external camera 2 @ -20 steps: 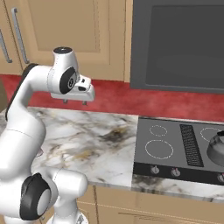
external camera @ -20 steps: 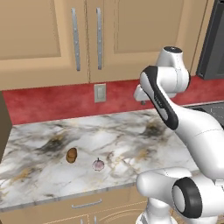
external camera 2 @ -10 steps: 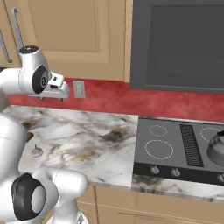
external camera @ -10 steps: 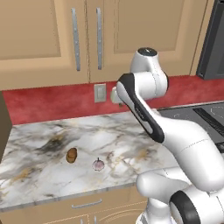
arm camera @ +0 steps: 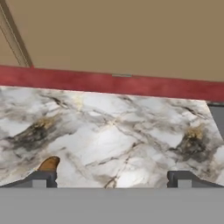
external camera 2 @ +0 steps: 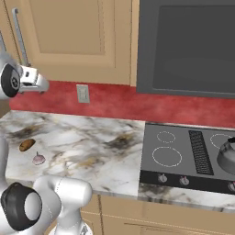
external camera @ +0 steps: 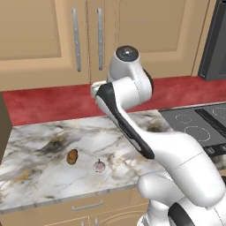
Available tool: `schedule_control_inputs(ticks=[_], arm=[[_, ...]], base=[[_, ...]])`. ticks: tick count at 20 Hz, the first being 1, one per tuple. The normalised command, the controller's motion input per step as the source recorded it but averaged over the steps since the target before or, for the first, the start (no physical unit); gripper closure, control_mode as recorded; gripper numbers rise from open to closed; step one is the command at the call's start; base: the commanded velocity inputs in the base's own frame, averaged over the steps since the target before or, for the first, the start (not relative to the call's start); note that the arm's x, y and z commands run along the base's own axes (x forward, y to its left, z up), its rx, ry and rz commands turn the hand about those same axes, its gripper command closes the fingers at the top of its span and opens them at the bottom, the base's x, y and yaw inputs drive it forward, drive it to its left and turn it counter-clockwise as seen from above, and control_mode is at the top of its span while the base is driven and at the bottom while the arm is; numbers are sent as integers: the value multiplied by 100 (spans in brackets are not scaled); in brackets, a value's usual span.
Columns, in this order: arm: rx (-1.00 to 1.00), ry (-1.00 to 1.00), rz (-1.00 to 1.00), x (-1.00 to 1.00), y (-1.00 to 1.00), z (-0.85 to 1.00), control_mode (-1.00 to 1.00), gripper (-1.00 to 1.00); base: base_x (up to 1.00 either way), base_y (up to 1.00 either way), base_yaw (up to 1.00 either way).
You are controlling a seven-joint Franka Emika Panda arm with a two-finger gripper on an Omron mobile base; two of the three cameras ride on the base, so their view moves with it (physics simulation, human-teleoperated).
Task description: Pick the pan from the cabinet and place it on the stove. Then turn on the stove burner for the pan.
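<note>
We see the hand (arm camera: 112,178) raised above the marble table (external camera: 53,145), its two dark finger tips (arm camera: 43,177) set wide apart with nothing between them. Seen from the hand camera, the veined marble spreads out below and ahead of the hand, ending at the red backsplash (arm camera: 109,82). Above that rises the tan front of the cabinet (arm camera: 122,35). A small brown lump (arm camera: 49,164) lies on the table just past one finger tip.

In the left base view the white arm bends up in front of the cabinet (external camera: 88,39), whose doors are shut. Two long silver bar handles (external camera: 76,39) hang above and a little to the left of the wrist. Low on the table, below and to the left of the hand, sit the brown lump (external camera: 72,156) and, just beside it, a small pinkish bulb (external camera: 99,166).

In the right base view the hand's white end (external camera 2: 32,79) points toward a wall socket (external camera 2: 83,93) on the red strip. Far to the hand's right lies the stove (external camera 2: 183,153), with white rings on dark glass. One ring, the stove burner (external camera 2: 166,156), is bare, and knobs (external camera 2: 161,178) line the front edge. A grey kettle (external camera 2: 227,155) sits at the stove's far end. We cannot tell where the pan is; the cabinet doors are closed.
</note>
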Motion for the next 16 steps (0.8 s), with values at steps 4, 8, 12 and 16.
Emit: schedule_control_inputs(ticks=[4, 8, 12, 16], arm=[[0, -32, 3, -2, 41, 49, -100, -100], [4, -28, 6, 0, 32, 36, -100, -100], [5, -28, 9, 0, 15, 31, -100, -100], [6, -33, 7, 0, 15, 36, -100, -100]], base=[[0, 0, 0], [0, 0, 0], [0, 0, 0], [0, 0, 0]])
